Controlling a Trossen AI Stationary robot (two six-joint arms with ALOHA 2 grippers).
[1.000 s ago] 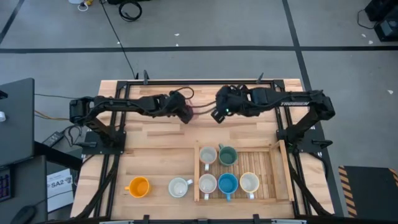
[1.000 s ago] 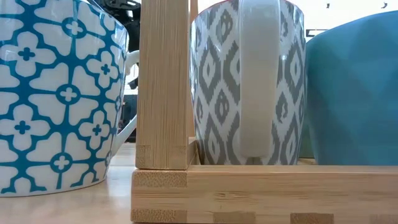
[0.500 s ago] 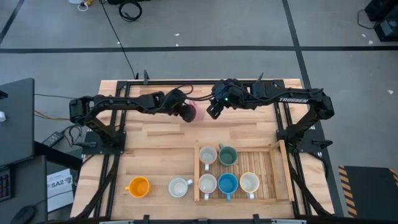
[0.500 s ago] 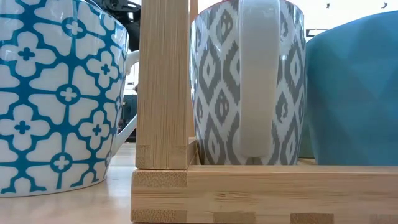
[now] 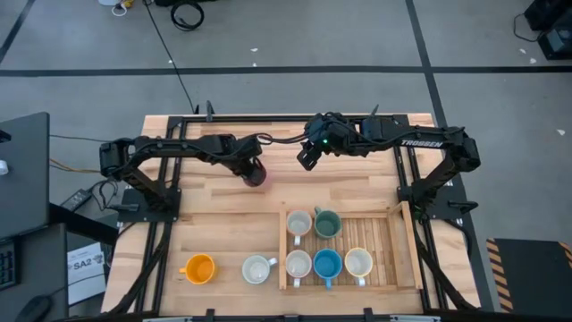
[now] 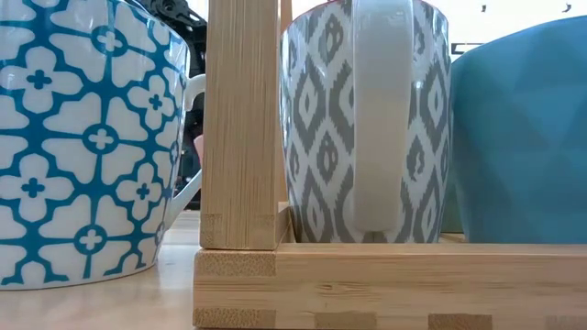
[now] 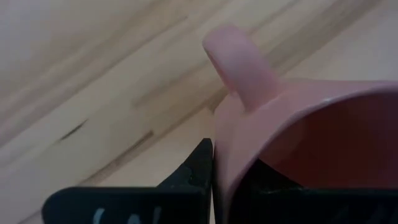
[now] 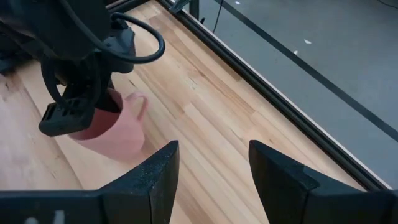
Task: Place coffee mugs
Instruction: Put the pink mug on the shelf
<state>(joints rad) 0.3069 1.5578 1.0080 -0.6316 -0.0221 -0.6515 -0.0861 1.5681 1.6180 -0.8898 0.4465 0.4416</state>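
The left jaws (image 5: 254,172) are clamped on the rim of the pink mug (image 5: 258,176), one finger (image 7: 193,171) outside the wall and the other inside, as the left wrist view shows; the handle (image 7: 239,65) points away from the jaws over the worktop (image 5: 214,224). The right jaws (image 5: 307,159) stand partly open with nothing between them, just beside the left jaws; in the right wrist view the pink mug (image 8: 115,132) lies ahead of the two spread fingers (image 8: 152,180). Well apart from both jaws, toward the worktop's near side, a wooden tray (image 5: 393,255) holds five mugs: a white one (image 5: 298,223) and a green one (image 5: 327,223) behind, then a white (image 5: 298,264), a blue (image 5: 327,264) and a cream one (image 5: 358,262) in front. Beside the tray on the bare worktop stand another white mug (image 5: 257,269) and an orange mug (image 5: 198,268).
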